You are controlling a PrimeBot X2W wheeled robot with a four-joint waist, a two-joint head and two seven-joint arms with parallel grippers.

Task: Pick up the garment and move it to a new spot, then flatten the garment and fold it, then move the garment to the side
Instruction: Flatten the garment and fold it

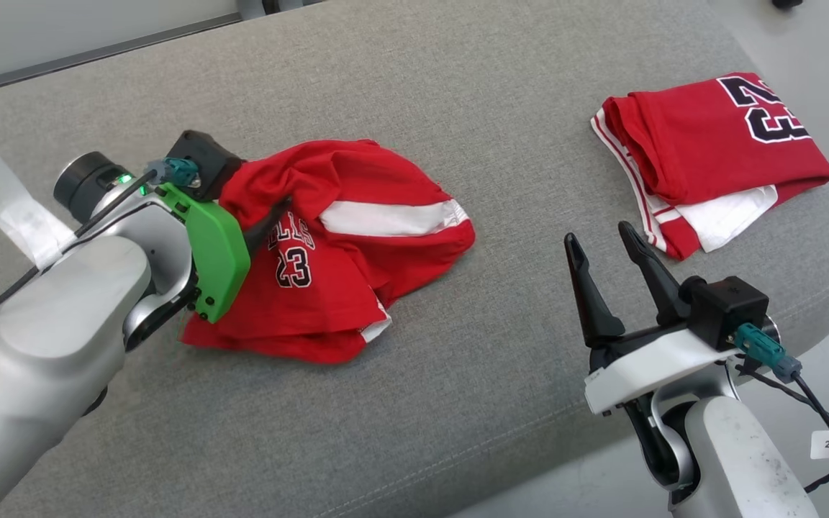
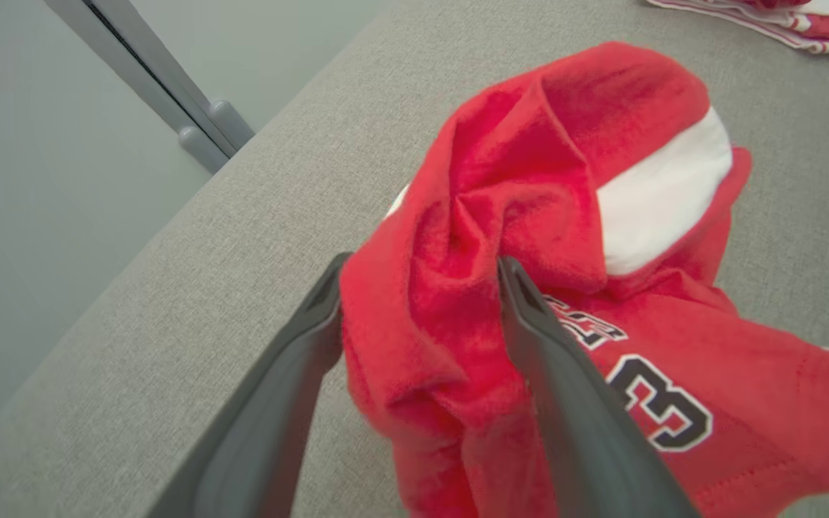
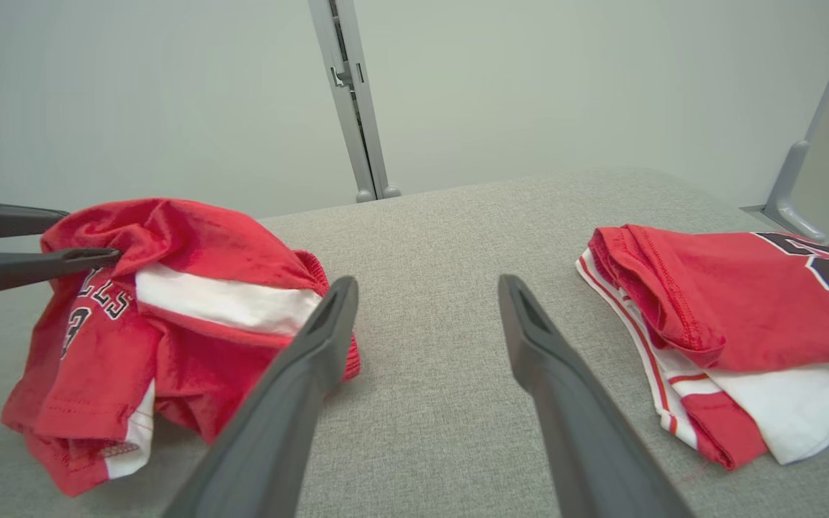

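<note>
The garment (image 1: pixel 357 266), a crumpled red jersey with a white stripe and the number 23, lies in a heap on the grey padded surface (image 1: pixel 458 108), left of centre. My left gripper (image 1: pixel 270 216) is at the heap's left side. In the left wrist view its jaws stand open (image 2: pixel 422 270) with a raised fold of the garment (image 2: pixel 529 187) between them, loose and not pinched. My right gripper (image 1: pixel 599 236) hovers open and empty over bare surface to the right. In the right wrist view it (image 3: pixel 427 282) points between the garment (image 3: pixel 184 252) and a folded pile.
A folded pile of red and white jerseys (image 1: pixel 709 151) lies near the surface's far right corner, also visible in the right wrist view (image 3: pixel 731 302). The padded surface's rounded edge runs along the right and front. A strip of clear tape (image 1: pixel 11 208) sticks to the far left.
</note>
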